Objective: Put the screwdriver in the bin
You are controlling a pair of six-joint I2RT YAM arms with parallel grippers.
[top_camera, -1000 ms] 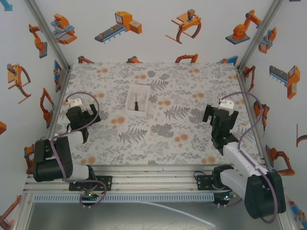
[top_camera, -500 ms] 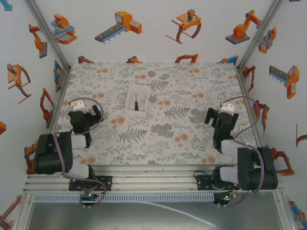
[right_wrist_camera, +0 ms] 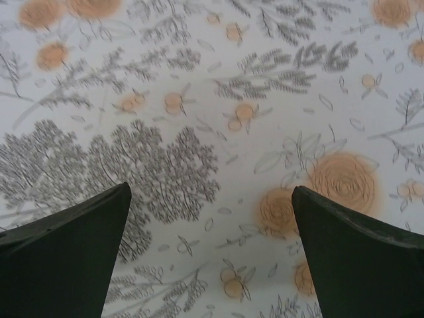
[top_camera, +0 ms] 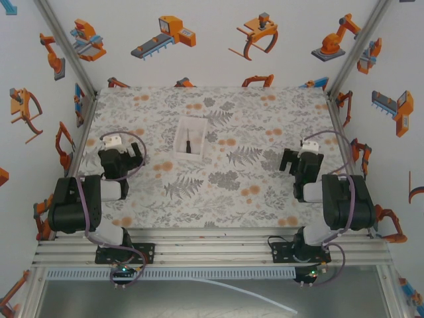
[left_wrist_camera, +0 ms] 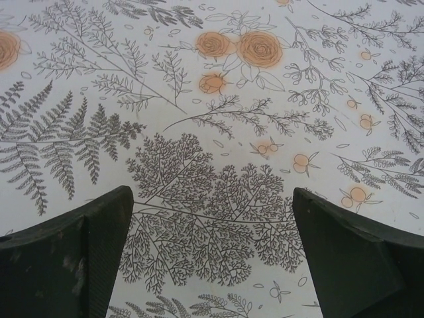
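Shows the screwdriver lying inside the bin, just far of the middle of the floral table; same spot for both as a second ago. Finds the left gripper near the left edge, well apart from the bin, nudged slightly right and far compared with before, with the arm folded more upright over the base. Finds the right gripper near the right edge, with the arm now tucked back rather than stretched toward the near right corner. From the left wrist, shows dark fingers spread wide over bare cloth, nothing between. From the right wrist, likewise: fingers apart, empty.
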